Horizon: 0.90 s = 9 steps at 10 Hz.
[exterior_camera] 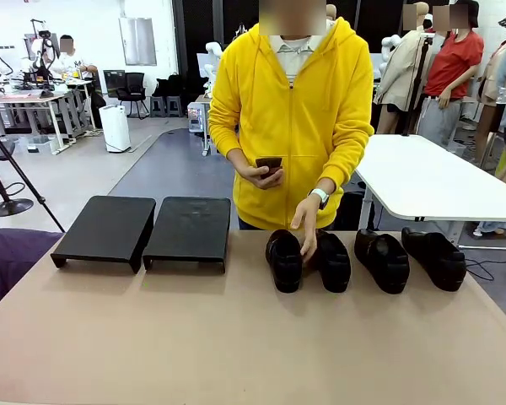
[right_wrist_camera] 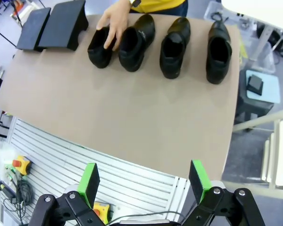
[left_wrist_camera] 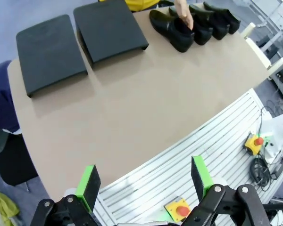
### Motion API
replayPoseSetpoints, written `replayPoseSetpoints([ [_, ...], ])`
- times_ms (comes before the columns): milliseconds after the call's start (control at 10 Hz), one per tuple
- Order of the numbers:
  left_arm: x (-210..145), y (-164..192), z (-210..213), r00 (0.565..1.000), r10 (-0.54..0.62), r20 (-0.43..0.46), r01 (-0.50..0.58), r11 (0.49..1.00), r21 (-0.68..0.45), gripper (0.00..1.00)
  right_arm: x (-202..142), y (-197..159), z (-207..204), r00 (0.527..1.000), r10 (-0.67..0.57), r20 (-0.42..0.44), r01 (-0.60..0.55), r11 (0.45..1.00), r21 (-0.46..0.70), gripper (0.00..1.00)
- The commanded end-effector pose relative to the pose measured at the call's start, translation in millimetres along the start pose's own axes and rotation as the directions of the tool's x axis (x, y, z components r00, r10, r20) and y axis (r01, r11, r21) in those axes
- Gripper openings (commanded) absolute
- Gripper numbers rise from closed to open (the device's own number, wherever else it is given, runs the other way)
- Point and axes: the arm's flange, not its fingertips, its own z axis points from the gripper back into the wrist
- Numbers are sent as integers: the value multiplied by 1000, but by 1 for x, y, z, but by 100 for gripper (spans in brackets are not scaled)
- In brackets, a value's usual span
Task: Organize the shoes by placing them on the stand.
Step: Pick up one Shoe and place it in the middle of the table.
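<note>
Several glossy black shoes [exterior_camera: 284, 260] stand in a row at the far right of the tan table, heels toward me; the rightmost shoe [exterior_camera: 435, 257] is nearest the table's end. A person's hand [exterior_camera: 304, 221] rests between the two left shoes [right_wrist_camera: 100, 47]. The stand [exterior_camera: 188, 229], two matte-black flat sections side by side, sits at the far left with bare tops [left_wrist_camera: 49, 51]. My left gripper [left_wrist_camera: 144, 187] hangs open well back from the table's near edge. Likewise my right gripper [right_wrist_camera: 144, 181] is open and holds nothing, far from the shoes.
A person in a yellow hoodie [exterior_camera: 288, 110] stands at the far side, a phone [exterior_camera: 268, 163] in the other hand. A white table [exterior_camera: 430, 177] stands behind on the right. A slatted white base [right_wrist_camera: 61, 160] with emergency-stop boxes [left_wrist_camera: 253, 142] lies below the near table edge.
</note>
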Motion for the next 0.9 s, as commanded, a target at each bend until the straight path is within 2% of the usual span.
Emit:
replayPoseSetpoints([
  [0, -1, 5, 3, 1000, 2, 6, -2, 1000, -14, 100, 0, -2, 0, 1000, 6, 0, -6, 1000, 12, 100],
  [200, -1, 5, 3, 1000, 2, 6, -2, 1000, -14, 100, 0, 0, 0, 1000, 0, 0, 0, 1000, 0, 100],
  [300, -1, 5, 3, 1000, 2, 6, -2, 1000, -14, 100, 39, -8, -27, 996, -69, -54, 64, 993, -103, 100],
  [400, -1, 5, 3, 1000, 2, 6, -2, 1000, -14, 100, 78, -12, -55, 995, -94, -32, 87, 981, -174, 100],
  [500, -1, 5, 3, 1000, 2, 6, -2, 1000, -14, 100, 115, -13, -93, 994, -96, -45, 85, 973, -216, 100],
  [700, -1, 5, 3, 1000, 2, 6, -2, 1000, -14, 100, 146, -9, -151, 993, -61, -99, 42, 982, -183, 100],
  [800, -1, 5, 3, 1000, 2, 6, -2, 1000, -14, 100, 149, -18, -150, 990, -70, -122, 48, 983, -180, 100],
])
